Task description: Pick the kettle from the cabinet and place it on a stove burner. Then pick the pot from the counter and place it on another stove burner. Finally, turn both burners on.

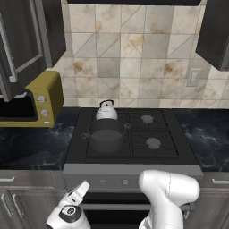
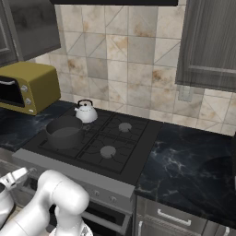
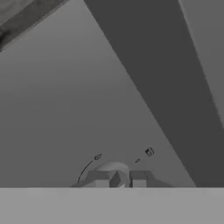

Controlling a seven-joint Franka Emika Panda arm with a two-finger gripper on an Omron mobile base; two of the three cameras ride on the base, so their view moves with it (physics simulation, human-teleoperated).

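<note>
Silver-white, the kettle [image 1: 106, 110] sits on the rear left burner of the black cooktop [image 1: 172, 150], and the dark grey pot [image 1: 106, 135] stands just in front of it on the front left burner. The white arm is folded low before the stove's grey front panel [image 1: 129, 181], its hand reaching in near the left knobs. The gripper [image 3: 118, 179] has its fingertips nearly pressed together at a knob [image 3: 107, 168], though whether they pinch it cannot be told.

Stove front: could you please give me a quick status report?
Gripper shut on a stove knob. Silver-white dome kettle on rear-left burner, dark grey metal pot on front-left burner. Nothing blocking.
</note>
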